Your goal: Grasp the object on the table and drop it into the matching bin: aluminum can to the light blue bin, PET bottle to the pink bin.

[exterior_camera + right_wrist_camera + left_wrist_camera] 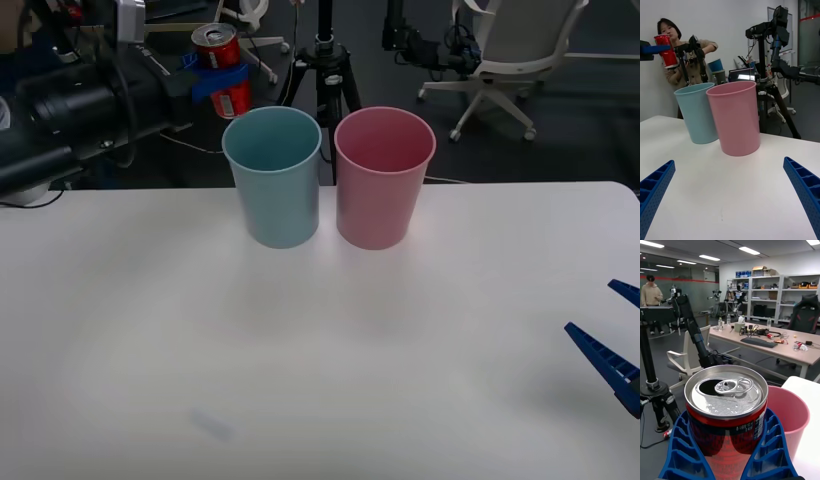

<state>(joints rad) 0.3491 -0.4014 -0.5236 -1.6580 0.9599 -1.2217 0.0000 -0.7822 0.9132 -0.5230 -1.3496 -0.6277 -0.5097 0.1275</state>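
Nearest you, at the right edge of the white tabletop (330,340), your right tool (618,330) hovers well above it with its blue ribbed fingers (655,187) spread wide and nothing between them. Farther across the tabletop, the light blue bin (273,175) and the pink bin (383,177) stand upright side by side, rims almost touching, blue on your left, pink on your right. Beyond and above them, behind the blue bin's far left rim, your left tool (224,82) is raised off the tabletop, its fingers clamped on the sides of the red aluminum can (221,68). From the left wrist, the can (727,416) sits upright in that grip, silver top and pull tab up, with the pink bin's (788,416) rim just beside and below.
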